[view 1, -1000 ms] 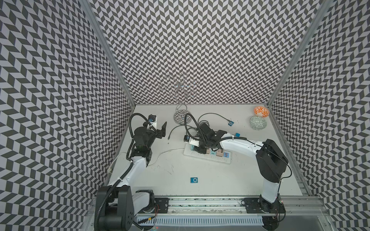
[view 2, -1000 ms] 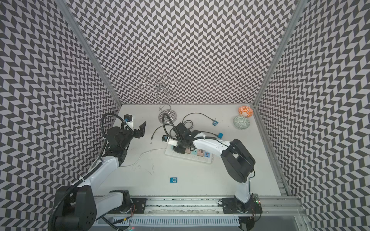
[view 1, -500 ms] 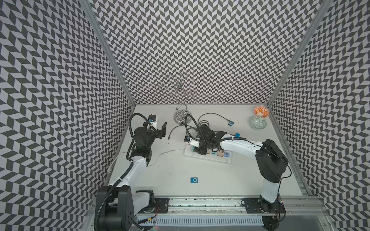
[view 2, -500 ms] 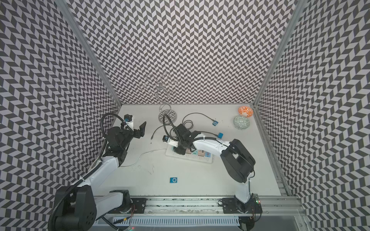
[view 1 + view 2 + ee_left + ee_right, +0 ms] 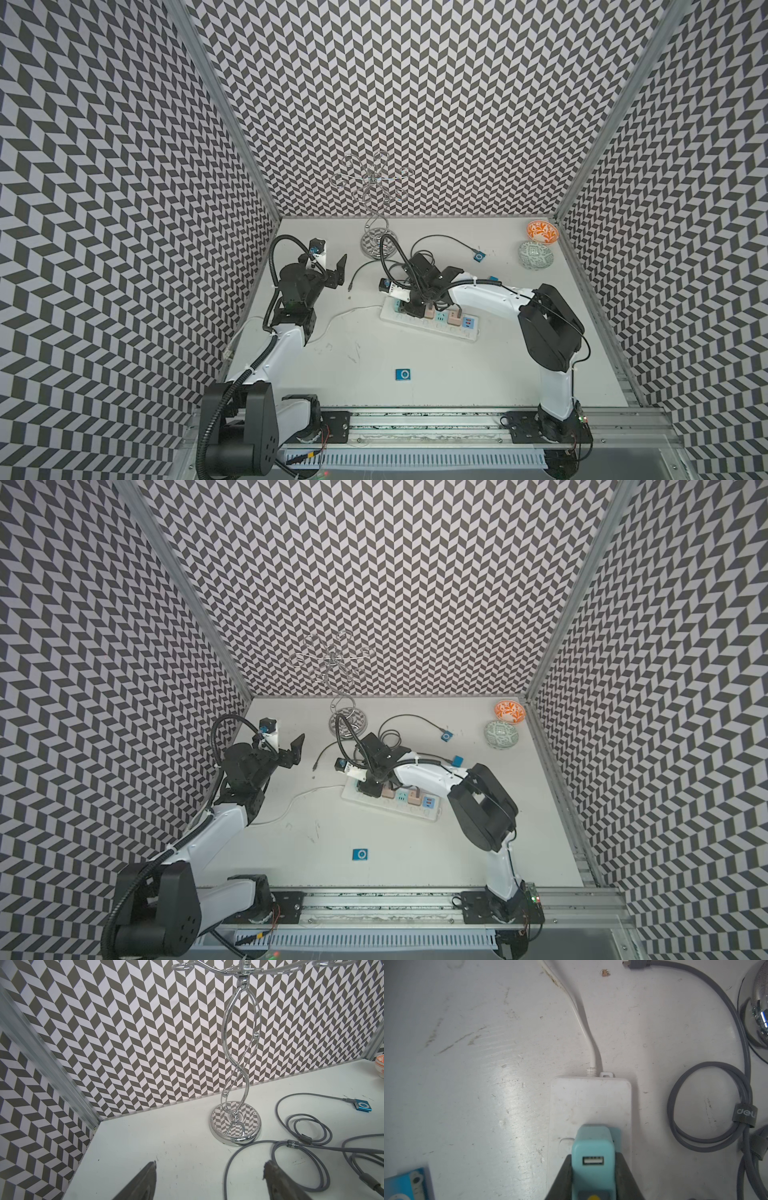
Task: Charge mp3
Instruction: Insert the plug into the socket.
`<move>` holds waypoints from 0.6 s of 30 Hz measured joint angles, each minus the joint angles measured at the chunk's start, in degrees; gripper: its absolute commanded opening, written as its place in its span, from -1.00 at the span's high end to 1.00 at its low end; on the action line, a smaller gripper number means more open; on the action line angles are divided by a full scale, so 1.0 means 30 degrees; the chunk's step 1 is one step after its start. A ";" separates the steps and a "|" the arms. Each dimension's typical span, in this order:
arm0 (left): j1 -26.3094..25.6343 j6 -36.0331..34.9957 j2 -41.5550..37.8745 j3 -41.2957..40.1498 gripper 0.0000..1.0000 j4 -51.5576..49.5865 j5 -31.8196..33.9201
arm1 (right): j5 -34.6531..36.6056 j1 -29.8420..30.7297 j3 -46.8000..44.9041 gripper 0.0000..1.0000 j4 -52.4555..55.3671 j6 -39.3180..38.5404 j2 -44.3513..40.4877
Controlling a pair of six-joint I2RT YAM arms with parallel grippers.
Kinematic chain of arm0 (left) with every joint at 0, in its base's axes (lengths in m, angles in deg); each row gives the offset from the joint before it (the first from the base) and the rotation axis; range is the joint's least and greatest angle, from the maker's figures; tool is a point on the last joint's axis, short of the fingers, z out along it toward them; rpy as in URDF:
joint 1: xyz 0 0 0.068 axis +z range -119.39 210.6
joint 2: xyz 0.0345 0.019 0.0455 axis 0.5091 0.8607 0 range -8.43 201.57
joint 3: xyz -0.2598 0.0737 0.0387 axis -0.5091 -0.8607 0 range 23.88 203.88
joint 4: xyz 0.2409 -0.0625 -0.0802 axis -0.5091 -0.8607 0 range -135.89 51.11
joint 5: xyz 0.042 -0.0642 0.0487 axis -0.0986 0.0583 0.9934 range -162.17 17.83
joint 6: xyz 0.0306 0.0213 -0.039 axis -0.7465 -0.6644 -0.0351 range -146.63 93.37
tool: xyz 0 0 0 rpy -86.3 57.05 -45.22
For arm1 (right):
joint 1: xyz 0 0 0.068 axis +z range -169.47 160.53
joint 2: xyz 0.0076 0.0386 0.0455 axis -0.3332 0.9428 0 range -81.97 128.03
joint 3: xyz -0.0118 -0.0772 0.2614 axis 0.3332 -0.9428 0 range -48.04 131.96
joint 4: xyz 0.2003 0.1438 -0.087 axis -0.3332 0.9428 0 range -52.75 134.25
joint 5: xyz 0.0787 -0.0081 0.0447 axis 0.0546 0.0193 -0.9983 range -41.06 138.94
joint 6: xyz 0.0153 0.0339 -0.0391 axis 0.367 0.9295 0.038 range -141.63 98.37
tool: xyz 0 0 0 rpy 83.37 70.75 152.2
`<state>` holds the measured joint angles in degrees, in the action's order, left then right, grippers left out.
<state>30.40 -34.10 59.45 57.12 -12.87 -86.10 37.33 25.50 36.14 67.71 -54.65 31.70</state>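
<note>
**Right gripper clamping the charger, left gripper hanging wide**

The right gripper (image 5: 592, 1162) is squeezing a teal charger (image 5: 592, 1145) between its dark fingers (image 5: 564, 1178), one pressing on each side. The charger is sitting in the end socket of the white power strip (image 5: 591, 1101), its USB port facing the wrist camera and standing empty. The strip's white cord (image 5: 583, 1022) is running away across the table (image 5: 467, 1084).

The left gripper (image 5: 209, 1163) is hovering above the table with its jaws spread wide and nothing between them. It is pointing toward the chrome stand (image 5: 234, 1124) near the back wall.

A grey cable (image 5: 708, 1064) is lying coiled beside the strip, its free plug (image 5: 351, 286) resting on the table between the two arms. Another grey cable is reaching the corded mp3 player (image 5: 479, 257) near the back, and appears to be plugged into it, though the joint is small in the left wrist view. The loose mp3 player (image 5: 403, 374) is lying flat toward the front of the table, well apart from both grippers.

An orange bowl (image 5: 542, 232) and a green bowl (image 5: 536, 255) are sitting just beside each other in the far right corner.
</note>
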 measured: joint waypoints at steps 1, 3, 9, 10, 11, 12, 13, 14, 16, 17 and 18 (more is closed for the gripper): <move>0.0000 -0.0015 0.0022 0.0000 -0.63 -0.0007 -0.0044 | -0.0168 -0.0080 0.0168 0.85 0.0146 -0.0015 0.0117; 0.0000 -0.0051 0.0058 0.0000 -0.63 -0.0007 -0.0117 | -0.0459 -0.0204 0.0452 0.85 0.0452 -0.0051 0.0291; 0.0000 -0.0197 0.0415 0.0000 -0.63 -0.0073 -0.0270 | -0.1078 -0.0430 0.0911 0.78 0.0954 -0.0124 0.0656; 0.0000 -0.0219 0.0525 0.0000 -0.63 -0.0124 -0.0291 | -0.1151 -0.0437 0.0911 0.78 0.0962 -0.0131 0.0670; 0.0000 -0.0270 0.0641 0.0007 -0.63 -0.0197 -0.0313 | -0.1195 -0.0452 0.0925 0.78 0.0969 -0.0124 0.0678; 0.0000 -0.0321 0.0801 0.0022 -0.62 -0.0306 -0.0328 | -0.1239 -0.0452 0.0925 0.74 0.0976 -0.0124 0.0685; 0.0000 -0.0357 0.0976 0.0051 -0.62 -0.0415 -0.0342 | -0.1275 -0.0459 0.0925 0.66 0.0969 -0.0124 0.0678; 0.0000 -0.0481 0.1195 0.0117 -0.61 -0.0546 -0.0372 | -0.1290 -0.0459 0.0918 0.59 0.0954 -0.0117 0.0648; 0.0000 -0.0648 0.1698 0.0342 -0.58 -0.0903 -0.0444 | -0.1260 -0.0459 0.0845 0.38 0.0874 -0.0109 0.0539; 0.0000 -0.0758 0.2004 0.0561 -0.57 -0.1268 -0.0459 | -0.1202 -0.0459 0.0780 0.27 0.0831 -0.0087 0.0474; 0.0000 -0.0911 0.2339 0.0896 -0.56 -0.1668 -0.0474 | -0.1129 -0.0459 0.0736 0.21 0.0852 -0.0073 0.0430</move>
<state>30.40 -36.83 66.47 59.81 -17.87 -87.52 33.94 24.13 38.35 70.26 -54.87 32.99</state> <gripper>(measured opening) 0.786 0.345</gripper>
